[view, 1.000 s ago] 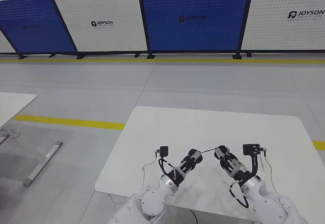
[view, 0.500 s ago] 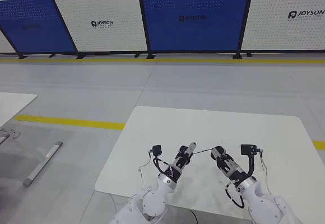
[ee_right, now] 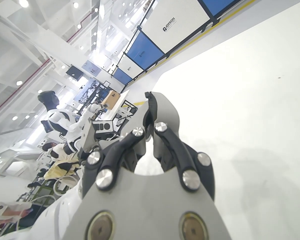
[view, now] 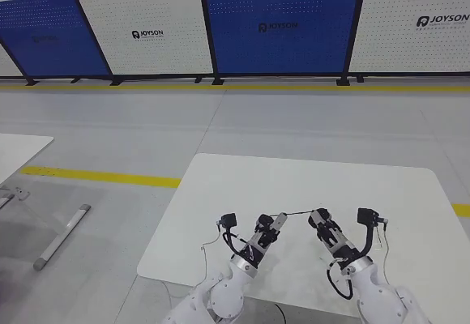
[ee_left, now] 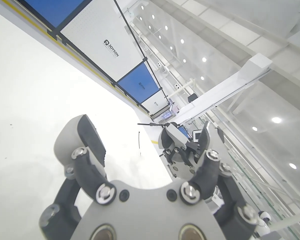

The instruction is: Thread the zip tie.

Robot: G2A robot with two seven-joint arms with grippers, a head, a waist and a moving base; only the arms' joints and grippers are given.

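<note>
A thin black zip tie (view: 298,215) hangs well above the white table (view: 300,178), between my two grippers near the table's front edge. My right gripper (view: 320,217) is shut on one end of it. In the left wrist view the right gripper (ee_left: 171,128) holds the zip tie (ee_left: 150,124) with its free end sticking out toward my left gripper (ee_left: 146,126). The left gripper (view: 275,221) is open, its pads wide apart, close to that free end. In the right wrist view the right gripper (ee_right: 148,98) has its fingers pressed together.
A second white table (view: 0,154) stands far left, with a grey bar (view: 61,236) on the floor beside it. Blue and white panels (view: 284,36) line the back. The table's front edge (view: 162,279) runs close under both arms.
Both grippers shifted slightly left and then back right. The zip tie stays strung between them at about the same height.
</note>
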